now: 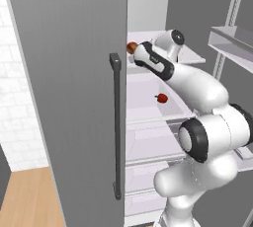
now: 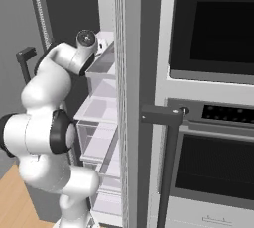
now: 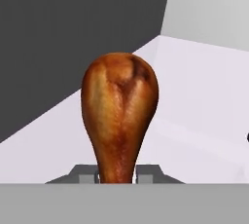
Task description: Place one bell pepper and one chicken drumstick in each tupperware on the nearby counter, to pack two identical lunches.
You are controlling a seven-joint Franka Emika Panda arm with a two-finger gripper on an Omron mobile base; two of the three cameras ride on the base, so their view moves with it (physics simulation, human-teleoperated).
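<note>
A browned chicken drumstick [image 3: 119, 111] stands thick end up in the hand view, its narrow end squeezed between my gripper [image 3: 116, 175] fingertips [image 3: 146, 173]. From the left base view the arm reaches into the open fridge, and the drumstick [image 1: 131, 48] peeks out just past the door edge at an upper shelf, with the gripper [image 1: 135, 51] shut on it. A red bell pepper [image 1: 162, 97] lies on the shelf below, apart from the hand. The tupperware tubs and the counter are out of view.
A grey fridge door with a long dark handle [image 1: 115, 127] stands close on the left of the arm. White fridge shelves [image 1: 148, 115] and drawers lie below. A door bin [image 1: 230, 41] juts in at upper right. Beside the fridge is a built-in oven [image 2: 213, 113].
</note>
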